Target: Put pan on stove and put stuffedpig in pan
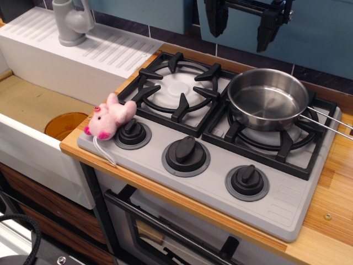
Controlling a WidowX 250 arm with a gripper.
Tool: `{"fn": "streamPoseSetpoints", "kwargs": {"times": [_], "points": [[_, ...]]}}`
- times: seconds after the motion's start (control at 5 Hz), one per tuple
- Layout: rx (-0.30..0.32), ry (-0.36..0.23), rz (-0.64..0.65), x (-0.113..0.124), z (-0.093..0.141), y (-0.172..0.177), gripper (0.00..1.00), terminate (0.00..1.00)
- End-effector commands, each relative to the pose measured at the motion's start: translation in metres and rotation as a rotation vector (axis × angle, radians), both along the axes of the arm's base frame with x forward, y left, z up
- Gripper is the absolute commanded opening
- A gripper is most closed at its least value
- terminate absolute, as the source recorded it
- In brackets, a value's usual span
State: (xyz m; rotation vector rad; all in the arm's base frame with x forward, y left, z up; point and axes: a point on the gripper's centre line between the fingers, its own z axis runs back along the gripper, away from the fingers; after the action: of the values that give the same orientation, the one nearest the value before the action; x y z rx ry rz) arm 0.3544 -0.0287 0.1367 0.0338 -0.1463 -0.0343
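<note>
Your hand (245, 25) hangs open and empty above the far edge of the stove (287, 201). The pan (267, 99) sits on the right burner. The stuffedpig (109, 116) lies at the stove's left edge, touching the leftmost knob (132, 132).

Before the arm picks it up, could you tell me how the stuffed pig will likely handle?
The stuffed pig looks plush, so it will probably squash and feel light. Lying at the stove edge, it might slide off. Its string will likely dangle.
</note>
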Motion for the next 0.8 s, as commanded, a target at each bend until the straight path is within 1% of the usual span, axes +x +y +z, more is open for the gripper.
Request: {"fn": "streamPoseSetpoints", "kwargs": {"times": [0.0,0.2,0.4,0.6], "points": [[0.0,0.0,0.0,0.0,0.0,0.0,1.0,0.0],[-0.017,-0.045,-0.021,0.009,-0.018,0.003,1.0,0.0],[0.0,-0.073,-0.027,0.013,-0.031,0.004,1.0,0.0],[0.01,-0.099,-0.032,0.012,-0.04,0.004,1.0,0.0]]}}
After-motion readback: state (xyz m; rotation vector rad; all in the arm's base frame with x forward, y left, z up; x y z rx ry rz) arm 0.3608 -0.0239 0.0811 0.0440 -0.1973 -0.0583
